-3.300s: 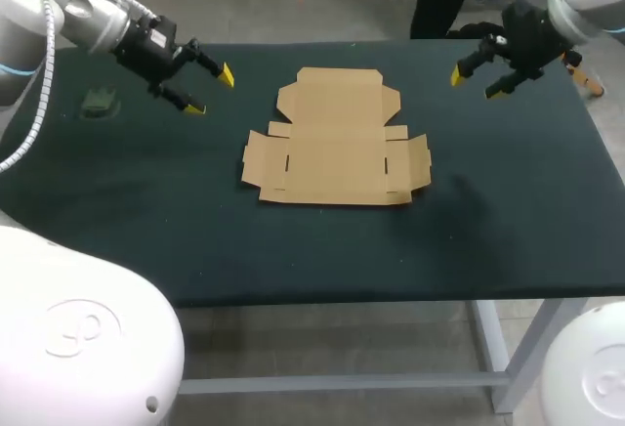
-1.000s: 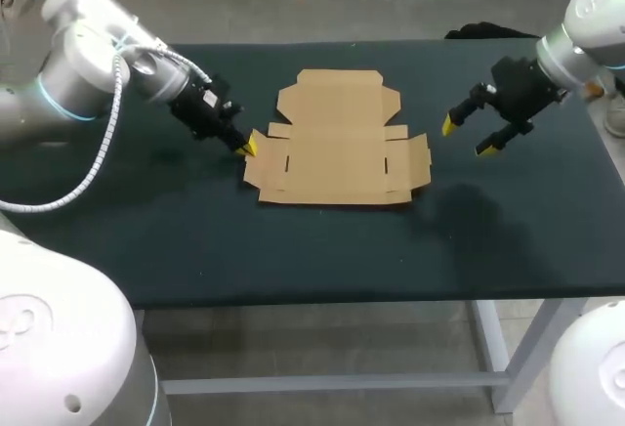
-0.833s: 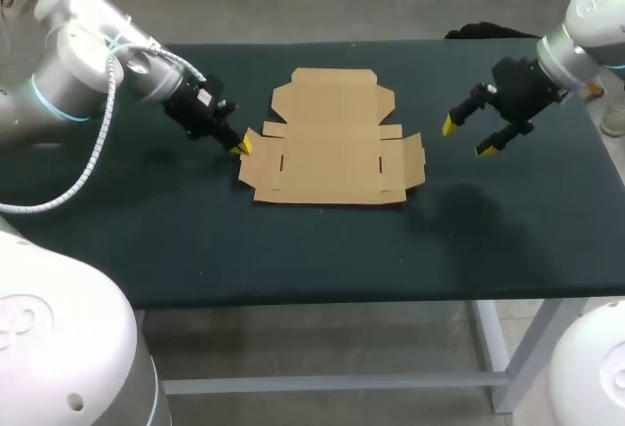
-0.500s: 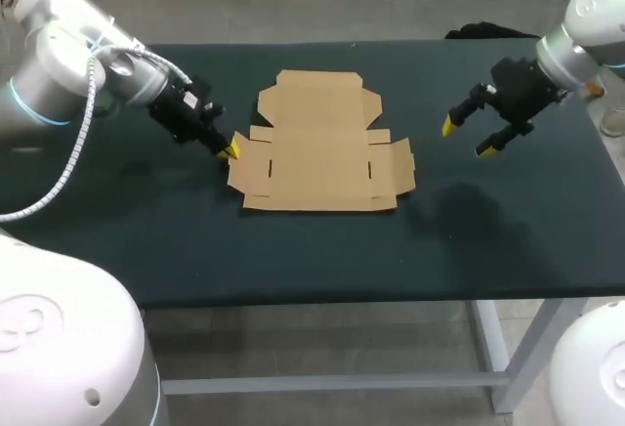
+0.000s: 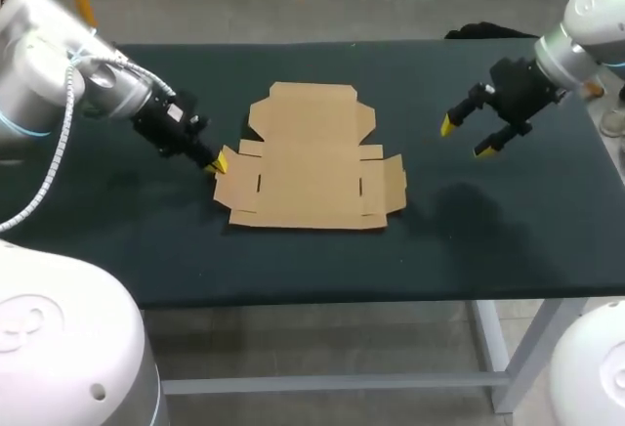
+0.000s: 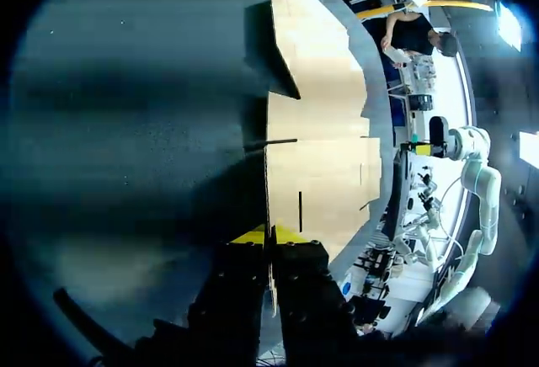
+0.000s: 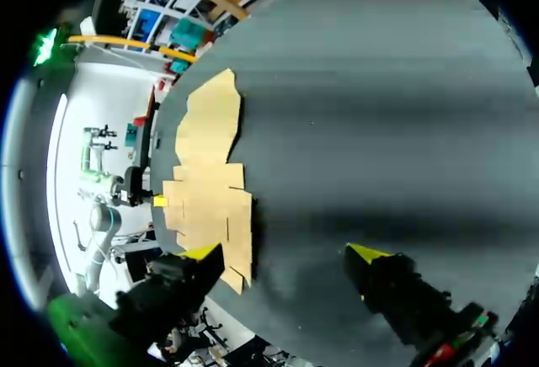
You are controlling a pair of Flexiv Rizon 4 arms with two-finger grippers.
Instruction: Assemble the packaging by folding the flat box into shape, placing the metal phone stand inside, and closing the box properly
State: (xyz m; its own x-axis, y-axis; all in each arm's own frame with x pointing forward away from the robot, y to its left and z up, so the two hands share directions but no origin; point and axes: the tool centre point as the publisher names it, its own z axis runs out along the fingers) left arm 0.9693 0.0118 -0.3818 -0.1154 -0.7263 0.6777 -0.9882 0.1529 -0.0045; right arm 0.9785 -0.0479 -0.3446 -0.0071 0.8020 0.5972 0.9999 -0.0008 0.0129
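The flat brown cardboard box [image 5: 308,162] lies unfolded on the dark table, left of the middle. My left gripper [image 5: 217,162] is at the box's left edge, shut on its left side flap. In the left wrist view the thin flap edge runs between the two yellow tips of the left gripper [image 6: 271,236], and the rest of the box [image 6: 324,156] stretches ahead. My right gripper [image 5: 465,139] hangs open above the table to the right of the box, holding nothing. From the right wrist, the box [image 7: 210,190] lies to the left of the open right gripper [image 7: 282,253]. No phone stand shows.
The dark cloth table [image 5: 469,240] spreads bare to the right of and in front of the box. Its front edge runs close below the box in the head view. The left arm's cable loops over the table's left end.
My left gripper, shut on the flap, has dragged the flat box leftward and toward the table's front. The right arm has moved lower, open.
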